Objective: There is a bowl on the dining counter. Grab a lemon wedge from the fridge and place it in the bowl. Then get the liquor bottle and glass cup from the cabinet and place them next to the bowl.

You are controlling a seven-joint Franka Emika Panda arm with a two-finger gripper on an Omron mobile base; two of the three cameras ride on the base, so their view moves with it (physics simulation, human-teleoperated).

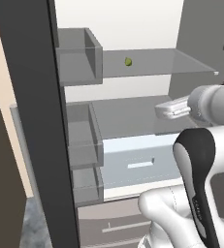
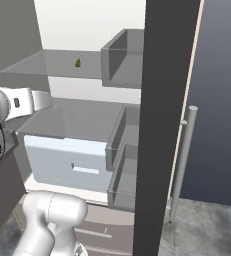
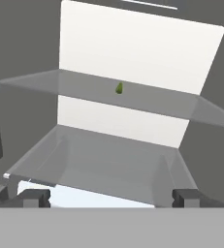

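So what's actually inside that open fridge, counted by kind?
Lemon wedges: 1, on the upper shelf
Glass shelves: 2, upper and lower
Pale drawers: 1
Total: 4

The gripper [image 3: 111, 197] stood wide open, with its two dark fingertips [image 3: 33, 197] far apart and nothing between them. Ahead of it and higher, the lemon wedge [image 3: 119, 88] lay on the upper glass shelf [image 3: 171, 104] of the fridge [image 3: 133, 43]. A lower glass shelf [image 3: 108, 164] was just in front of the fingertips.
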